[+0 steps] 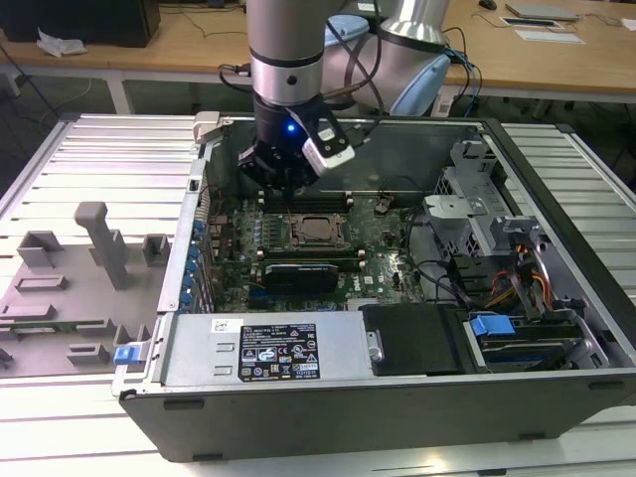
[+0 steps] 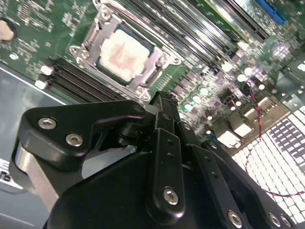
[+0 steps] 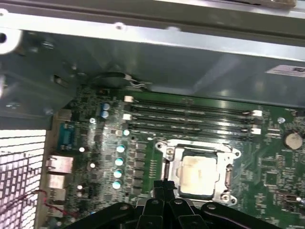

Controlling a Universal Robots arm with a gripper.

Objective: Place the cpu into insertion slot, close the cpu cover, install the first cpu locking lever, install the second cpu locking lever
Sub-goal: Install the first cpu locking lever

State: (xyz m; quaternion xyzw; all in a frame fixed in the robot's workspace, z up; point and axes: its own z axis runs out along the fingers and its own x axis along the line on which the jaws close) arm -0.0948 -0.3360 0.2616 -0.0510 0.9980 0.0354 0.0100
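Note:
The cpu (image 3: pixel 197 172) lies flat in the insertion slot (image 3: pixel 228 177), its pale metal top facing up; it also shows as the cpu (image 2: pixel 125 51) and the cpu (image 1: pixel 318 231). The silvery cpu cover (image 3: pixel 204 147) lies down around the chip's edges, its cut-out centre leaving the top bare. My gripper (image 3: pixel 165 187) hangs just above the board at the socket's side, beside a thin lever (image 3: pixel 165 167) that runs along that edge. Its black fingers (image 2: pixel 161 107) stand together, shut, with nothing visible between them. In the exterior view my gripper (image 1: pixel 288 191) hovers just behind the socket, inside the open case.
Long black memory slots (image 3: pixel 190 114) run beside the socket, with the grey case wall (image 3: pixel 167 62) behind them. A black card (image 1: pixel 298 273), the power supply (image 1: pixel 278 348), a drive cage (image 1: pixel 497 258) and loose cables crowd the case. A grey fixture tray (image 1: pixel 79 278) lies at the exterior view's left.

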